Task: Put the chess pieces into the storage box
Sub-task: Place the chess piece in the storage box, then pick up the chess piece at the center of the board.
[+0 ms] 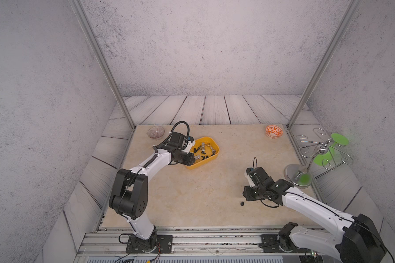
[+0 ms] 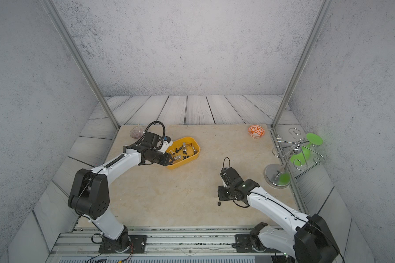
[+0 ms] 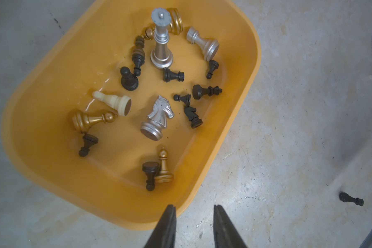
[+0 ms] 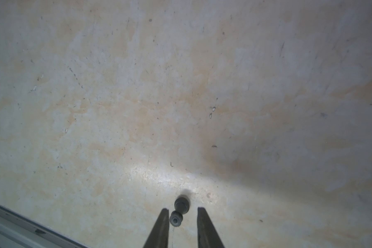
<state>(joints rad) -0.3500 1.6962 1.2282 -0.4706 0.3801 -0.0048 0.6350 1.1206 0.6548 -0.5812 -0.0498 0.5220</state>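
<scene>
A robot lab's test cell: grey textured backdrop panels [image 1: 214,45] wall it in, bare aluminium posts [image 1: 97,52] frame it, and the left arm [image 1: 157,159] and right arm [image 1: 306,202] are bolted (on black plates [image 1: 164,240]) to a metal rail [image 1: 214,236] along the front edge of a beige stone-look tabletop [image 1: 192,193].

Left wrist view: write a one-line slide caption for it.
Open, empty left gripper at the rim of the yellow storage box of chess pieces; one black piece lies on the table.

storage box [image 1: 205,162] near end hidden behind left arm [image 1: 155,160], green object [image 1: 303,178] blurred
</scene>
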